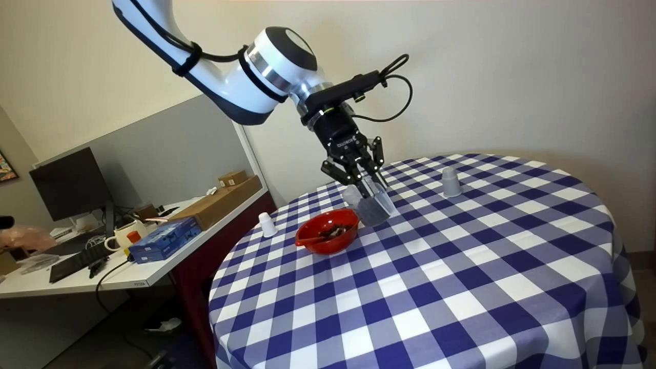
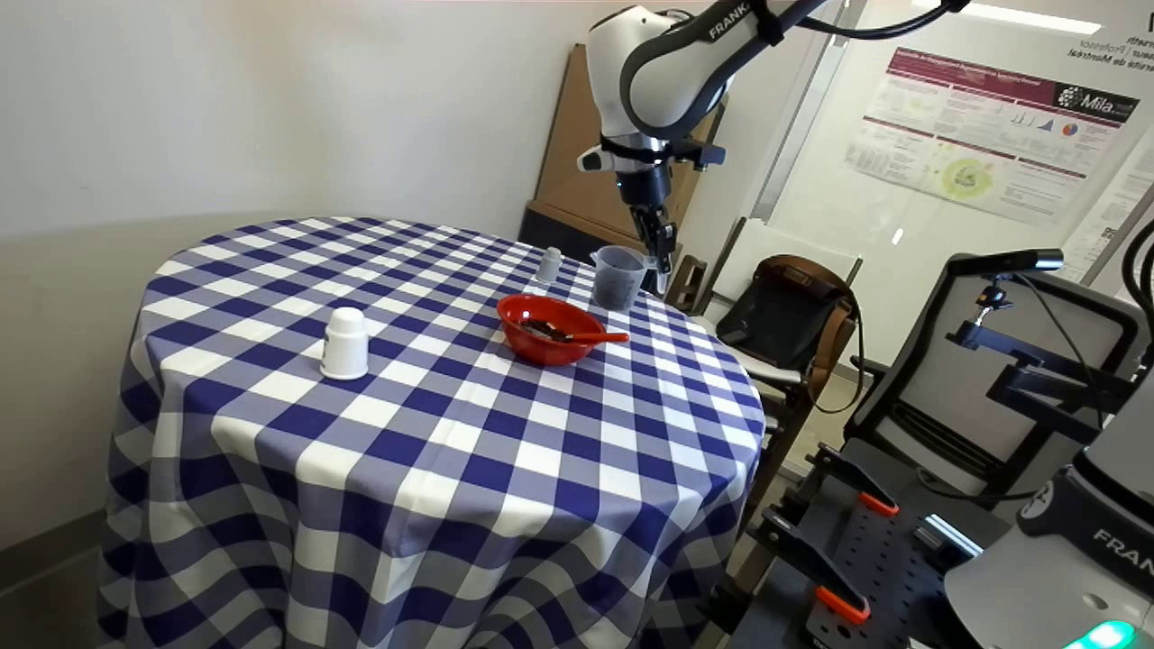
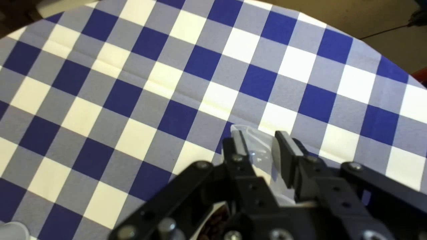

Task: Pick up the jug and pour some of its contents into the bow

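Observation:
The jug is a translucent measuring cup. It shows in both exterior views (image 1: 373, 211) (image 2: 617, 281), beside the red bowl and tilted in my hold. My gripper (image 1: 375, 188) is shut on its handle, also in an exterior view (image 2: 662, 270). In the wrist view the clear handle (image 3: 259, 158) lies between the fingers (image 3: 262, 142). Dark reddish-brown bean-like pieces (image 3: 216, 224) within a pale rim show below the gripper; most of the jug is hidden there. The red bowl (image 1: 328, 249) (image 2: 534, 350) holds dark pieces and a red-handled spoon (image 2: 597, 337).
White cups stand on the checkered round table (image 1: 441, 307), at its left (image 1: 267, 225) and far right (image 1: 451, 183); they also show in an exterior view (image 2: 345, 344) (image 2: 548, 267). A cluttered desk (image 1: 148, 274) adjoins the table. A chair holds a dark bag (image 2: 780, 311).

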